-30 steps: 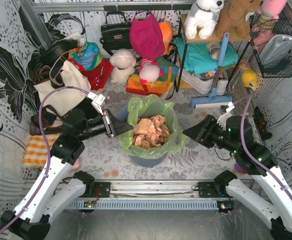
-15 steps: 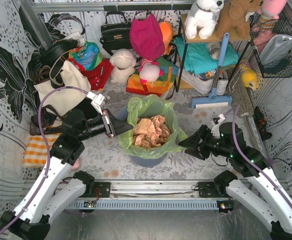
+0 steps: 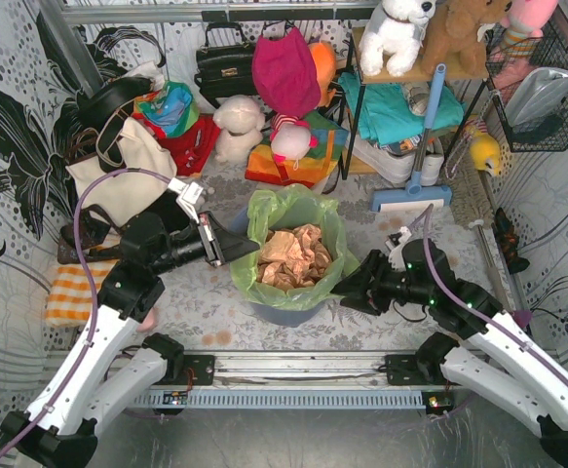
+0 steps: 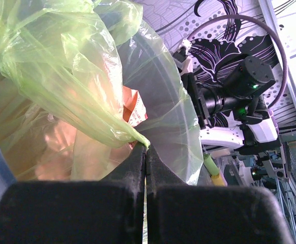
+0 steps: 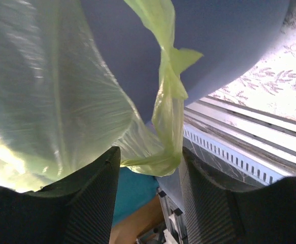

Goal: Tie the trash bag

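1. Spanning the overhead view, the table (image 3: 201, 297) has both arms bolted at its near edge.
2. Bin (image 3: 282, 313): round and blue-grey, at mid-table between the arms. Overhead, only a sliver of its wall shows below the bag's overhang. The right wrist view shows that wall (image 5: 229, 40) broadly, from low down.
3. Trash bag (image 3: 264, 210): lines the bin, its mouth open and its rim draped outward over the lip. The wrist views show thin, creased, translucent green film (image 4: 87, 76) (image 5: 51, 91).
4. Brown paper (image 3: 293, 258): crumpled inside the bag. It is seen directly from overhead and through the film in the left wrist view (image 4: 132, 109).
5. Left gripper (image 3: 248, 248): at the bag's left rim. Overhead its jaws can be seen shut. Its own camera shows the fingers pressed together (image 4: 145, 152), pinching a fold of green film at their tips.
6. Right gripper (image 3: 346, 289): low at the bag's right side, beside the bin. Its own camera shows the fingers spread (image 5: 149, 155), with a hanging twisted strip of the bag between them, unclamped.
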`<act>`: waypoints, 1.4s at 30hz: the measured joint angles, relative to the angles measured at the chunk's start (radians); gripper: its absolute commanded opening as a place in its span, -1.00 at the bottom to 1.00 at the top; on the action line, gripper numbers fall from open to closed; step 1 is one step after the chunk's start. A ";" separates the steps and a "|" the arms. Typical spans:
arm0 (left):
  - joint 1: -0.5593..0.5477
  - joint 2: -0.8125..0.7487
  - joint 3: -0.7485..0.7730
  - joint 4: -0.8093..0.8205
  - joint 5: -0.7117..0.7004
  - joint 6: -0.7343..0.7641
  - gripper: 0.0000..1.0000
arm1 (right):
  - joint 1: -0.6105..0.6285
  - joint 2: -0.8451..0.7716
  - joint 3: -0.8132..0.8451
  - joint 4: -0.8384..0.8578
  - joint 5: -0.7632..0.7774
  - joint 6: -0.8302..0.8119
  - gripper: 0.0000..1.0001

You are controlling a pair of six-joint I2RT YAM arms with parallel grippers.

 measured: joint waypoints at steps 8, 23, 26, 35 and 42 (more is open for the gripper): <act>0.000 0.005 0.000 0.004 0.000 -0.002 -1.00 | 0.095 0.007 -0.016 0.016 0.078 0.051 -1.00; 0.000 -0.001 0.004 -0.002 0.001 -0.002 -1.00 | 0.103 0.010 0.207 -0.099 0.156 0.007 -1.00; 0.000 -0.002 0.017 -0.006 0.003 -0.002 -1.00 | 0.103 0.019 0.265 -0.112 0.166 -0.009 -1.00; 0.000 -0.010 0.068 0.009 0.018 -0.022 -1.00 | 0.103 0.084 0.335 -0.084 0.170 -0.042 -1.00; 0.000 -0.013 0.078 0.075 0.078 -0.056 -1.00 | 0.103 0.139 0.341 -0.046 0.151 -0.074 -1.00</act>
